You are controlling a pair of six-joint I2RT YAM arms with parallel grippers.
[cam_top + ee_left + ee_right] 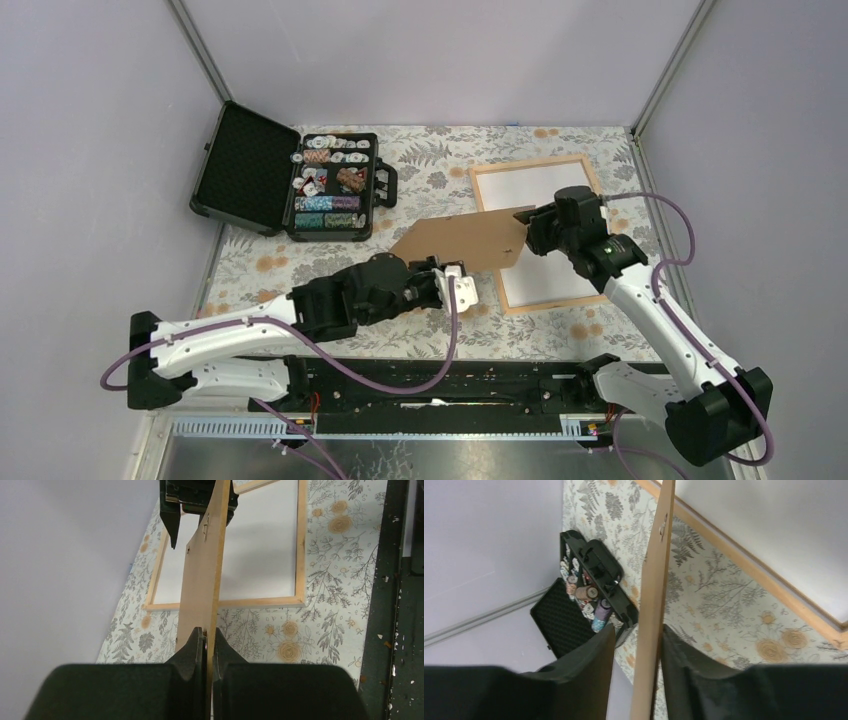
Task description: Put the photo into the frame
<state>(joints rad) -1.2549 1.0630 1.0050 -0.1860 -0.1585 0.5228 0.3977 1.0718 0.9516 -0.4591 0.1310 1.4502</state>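
Left tool [209, 632]: clamped shut on the near-left end of the brown board [465, 243]. The pinch is seen edge-on in the left wrist view, with the board sandwiched between both fingers.

The board is held clear of the bench [430, 160] and runs from the left tool out to the right, with its far end over the left edge of the frame [525, 163].

Right tool [639, 630]: placed astride the far-right end of the board, with one finger on each side. The jaws are parted. A clear gap is seen at one finger in the right wrist view, while the other finger is at or just beside the board face. No grip by this tool is shown.

Photo [545, 280]: laid flat inside the frame, white side up, on the right half of the bench. It sits below the right tool and is partly covered by it and by the board end. Neither tool is seen touching the photo. The left tool is well apart from it, to the near left.

An open black case [377, 190] of chips [330, 185] is seen at the far left, with its lid [245, 165] folded back. It is apart from the frame.
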